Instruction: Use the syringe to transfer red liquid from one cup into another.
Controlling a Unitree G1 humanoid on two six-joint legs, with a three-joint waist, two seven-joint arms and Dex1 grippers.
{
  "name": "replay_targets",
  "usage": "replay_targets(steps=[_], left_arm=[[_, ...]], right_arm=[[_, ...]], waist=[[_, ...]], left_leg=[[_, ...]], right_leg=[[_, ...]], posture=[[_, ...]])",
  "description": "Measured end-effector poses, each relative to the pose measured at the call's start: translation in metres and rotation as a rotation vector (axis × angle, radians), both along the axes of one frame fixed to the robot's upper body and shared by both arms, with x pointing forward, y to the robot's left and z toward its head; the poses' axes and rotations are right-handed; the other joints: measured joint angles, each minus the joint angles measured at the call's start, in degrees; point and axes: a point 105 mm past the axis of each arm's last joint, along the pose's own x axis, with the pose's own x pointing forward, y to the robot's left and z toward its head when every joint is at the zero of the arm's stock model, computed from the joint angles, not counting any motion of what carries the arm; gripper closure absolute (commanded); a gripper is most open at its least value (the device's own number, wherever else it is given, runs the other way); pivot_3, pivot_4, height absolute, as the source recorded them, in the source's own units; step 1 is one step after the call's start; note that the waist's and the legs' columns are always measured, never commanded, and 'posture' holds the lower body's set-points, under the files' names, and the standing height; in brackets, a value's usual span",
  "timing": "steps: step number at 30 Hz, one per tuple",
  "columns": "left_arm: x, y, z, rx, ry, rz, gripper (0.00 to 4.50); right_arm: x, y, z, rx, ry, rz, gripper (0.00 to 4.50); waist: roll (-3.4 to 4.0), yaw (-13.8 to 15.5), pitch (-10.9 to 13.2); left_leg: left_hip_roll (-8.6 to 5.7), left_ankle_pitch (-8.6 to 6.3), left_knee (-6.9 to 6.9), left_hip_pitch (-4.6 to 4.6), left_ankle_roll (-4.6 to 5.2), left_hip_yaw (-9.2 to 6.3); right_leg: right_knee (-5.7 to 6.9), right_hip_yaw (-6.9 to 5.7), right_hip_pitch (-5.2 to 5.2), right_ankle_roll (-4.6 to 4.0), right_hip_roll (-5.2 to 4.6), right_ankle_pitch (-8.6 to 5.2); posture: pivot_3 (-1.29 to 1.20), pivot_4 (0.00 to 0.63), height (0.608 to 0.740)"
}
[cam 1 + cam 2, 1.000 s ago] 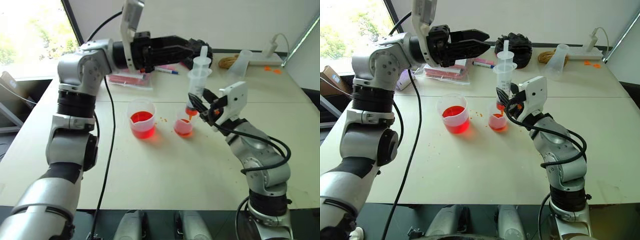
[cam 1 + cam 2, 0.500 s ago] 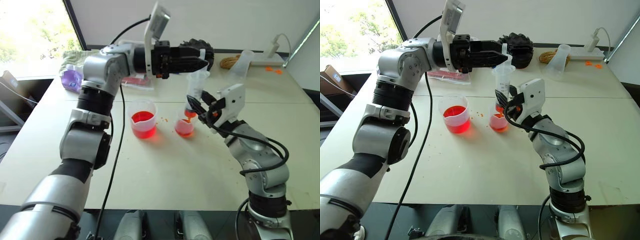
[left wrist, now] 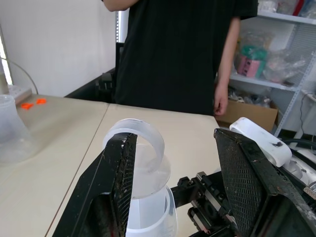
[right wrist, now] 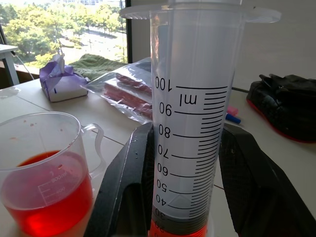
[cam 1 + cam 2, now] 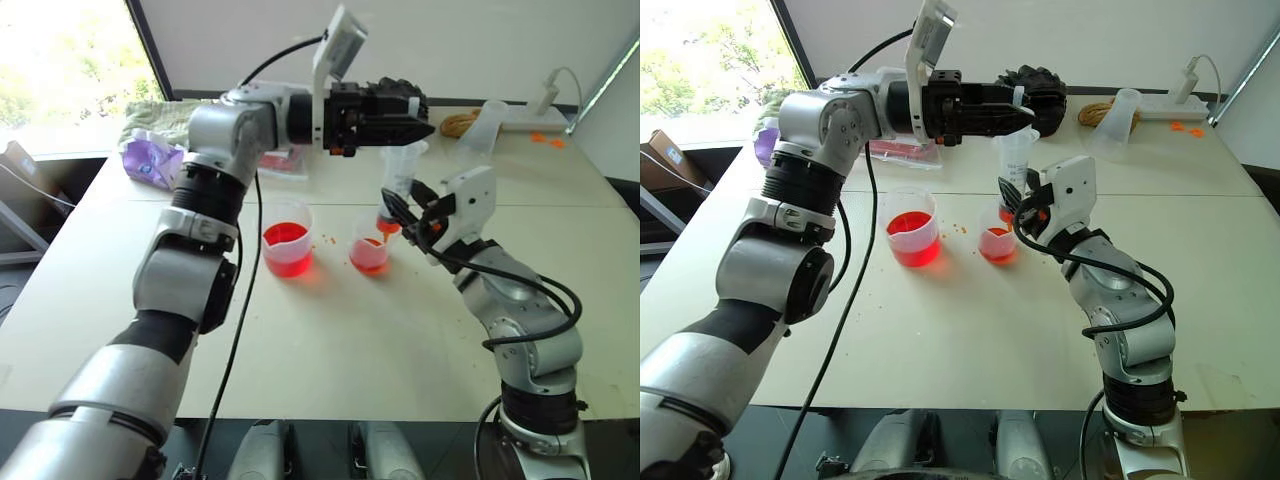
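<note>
Right gripper [image 5: 405, 215], centre frame: clamped on syringe [image 5: 397, 185] barrel, tip over smaller cup [image 5: 368, 250].
Left gripper [image 5: 1018, 116], upper centre: jaws spread at plunger top. Advice: press plunger straight, slowly.
Larger measuring cup [image 5: 285, 236], left of centre: red liquid [image 5: 284, 247].

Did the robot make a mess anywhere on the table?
A little. Tiny orange-red specks are scattered on the table between the larger cup and the smaller cup; they look like splashed drops. No puddle stands out.
</note>
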Motion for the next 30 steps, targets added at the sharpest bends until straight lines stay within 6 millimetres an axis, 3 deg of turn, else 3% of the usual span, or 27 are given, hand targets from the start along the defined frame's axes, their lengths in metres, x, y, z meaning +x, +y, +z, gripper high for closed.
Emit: replay_targets(steps=[5, 6, 30], left_arm=[[0.0017, -0.0002, -0.0021, 0.010, 0.020, 0.015, 4.37], [0.0013, -0.0009, -0.0027, 0.012, 0.025, 0.012, 4.48], [-0.0031, 0.0008, -0.0096, 0.038, 0.047, 0.002, 4.48]], right_arm=[[-0.0003, 0.0014, -0.0006, -0.002, 0.002, 0.009, 3.19], [-0.0003, 0.0014, -0.0005, -0.002, 0.002, 0.009, 3.19], [-0.0009, 0.0034, -0.0009, 0.001, 0.005, 0.023, 3.19]], waist=[[0.00, 0.0, 0.0], [0.00, 0.0, 0.0], [0.00, 0.0, 0.0]], left_leg=[[0.00, 0.00, 0.00, 0.00, 0.00, 0.00], [0.00, 0.00, 0.00, 0.00, 0.00, 0.00], [0.00, 0.00, 0.00, 0.00, 0.00, 0.00]], right_leg=[[0.00, 0.00, 0.00, 0.00, 0.00, 0.00], [0.00, 0.00, 0.00, 0.00, 0.00, 0.00], [0.00, 0.02, 0.00, 0.00, 0.00, 0.00]], posture=[[0.00, 0.150, 0.740], [0.00, 0.150, 0.740], [0.00, 0.150, 0.740]])
